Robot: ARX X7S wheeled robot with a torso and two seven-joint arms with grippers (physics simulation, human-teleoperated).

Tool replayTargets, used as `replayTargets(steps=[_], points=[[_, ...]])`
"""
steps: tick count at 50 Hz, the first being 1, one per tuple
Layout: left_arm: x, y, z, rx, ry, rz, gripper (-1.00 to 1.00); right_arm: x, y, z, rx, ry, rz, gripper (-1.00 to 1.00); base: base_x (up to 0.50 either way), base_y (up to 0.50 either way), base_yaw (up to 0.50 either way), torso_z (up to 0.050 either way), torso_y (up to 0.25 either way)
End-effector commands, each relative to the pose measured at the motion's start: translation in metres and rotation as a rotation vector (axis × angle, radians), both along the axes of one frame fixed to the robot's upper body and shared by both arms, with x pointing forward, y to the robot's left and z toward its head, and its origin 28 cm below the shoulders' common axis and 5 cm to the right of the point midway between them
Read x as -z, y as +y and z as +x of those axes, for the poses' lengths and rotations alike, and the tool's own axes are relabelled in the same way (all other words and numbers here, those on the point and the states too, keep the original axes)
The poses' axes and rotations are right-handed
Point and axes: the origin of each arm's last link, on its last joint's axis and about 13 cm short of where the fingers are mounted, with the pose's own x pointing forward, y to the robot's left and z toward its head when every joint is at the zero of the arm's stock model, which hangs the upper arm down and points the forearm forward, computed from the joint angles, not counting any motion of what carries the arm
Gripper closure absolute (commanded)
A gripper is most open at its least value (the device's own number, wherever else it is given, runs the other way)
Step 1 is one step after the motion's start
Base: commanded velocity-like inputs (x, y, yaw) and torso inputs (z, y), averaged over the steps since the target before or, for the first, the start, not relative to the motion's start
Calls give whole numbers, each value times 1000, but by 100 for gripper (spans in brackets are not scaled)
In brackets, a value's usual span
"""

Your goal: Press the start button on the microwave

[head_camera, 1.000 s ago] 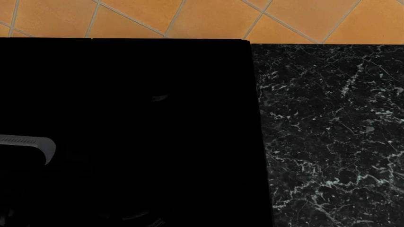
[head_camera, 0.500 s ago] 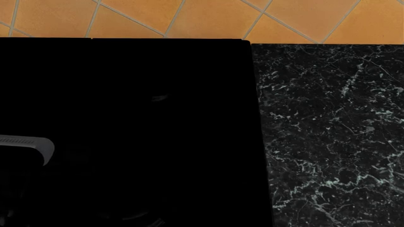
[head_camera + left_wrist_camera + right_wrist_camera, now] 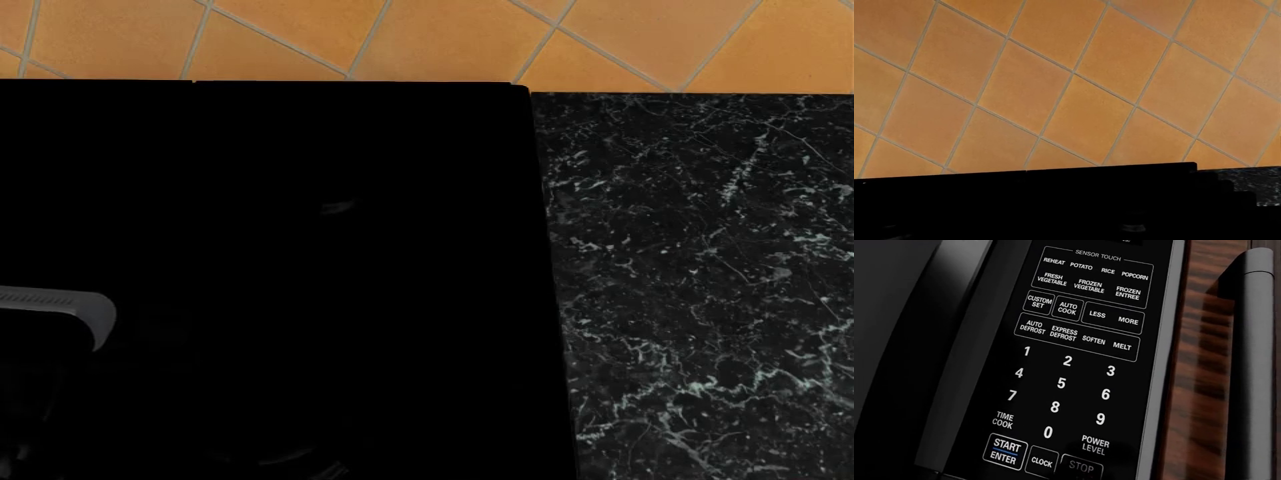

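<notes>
The microwave's black control panel (image 3: pixel 1081 355) fills the right wrist view, close up and slanted. The START/ENTER button (image 3: pixel 1006 452) is a white-outlined key at the low left of the keypad, beside CLOCK (image 3: pixel 1042 463) and a dim STOP key (image 3: pixel 1081 467). No fingers of my right gripper show there. In the head view a black stovetop (image 3: pixel 267 250) takes up the left and middle. A grey curved part of my left arm (image 3: pixel 74 308) shows at its left edge. The left gripper's fingers are lost in the black.
Dark marble counter (image 3: pixel 694 290) lies right of the stovetop. Orange tiled wall (image 3: pixel 441 35) runs behind it and fills the left wrist view (image 3: pixel 1054 85). A wood-grain panel (image 3: pixel 1201 365) with a dark vertical handle (image 3: pixel 1254 340) stands beside the control panel.
The grey part of my left arm has shifted very slightly in the head view. Nothing else has visibly moved.
</notes>
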Motion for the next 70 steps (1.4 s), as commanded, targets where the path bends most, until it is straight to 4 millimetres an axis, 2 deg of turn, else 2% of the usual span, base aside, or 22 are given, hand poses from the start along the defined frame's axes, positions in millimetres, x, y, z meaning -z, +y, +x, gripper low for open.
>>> replayTargets(steps=[1,19,34,70], points=[[7,6,7,-25,46,15,-100,-1,4,0,-28,3,-8,100,0,0,-4,0,0],[8,7,7,-30,46,17,-100,2,10,1,-102,7,-23,100,11,4,-1,-2,0],[13,9,7,-34,57,8,-100,2,14,21,-106,34,-33,100,10,4,-1,-2,0],[16,14,7,-48,49,1,-100,-1,23,49,-89,65,-84,100,10,7,5,-1,0]])
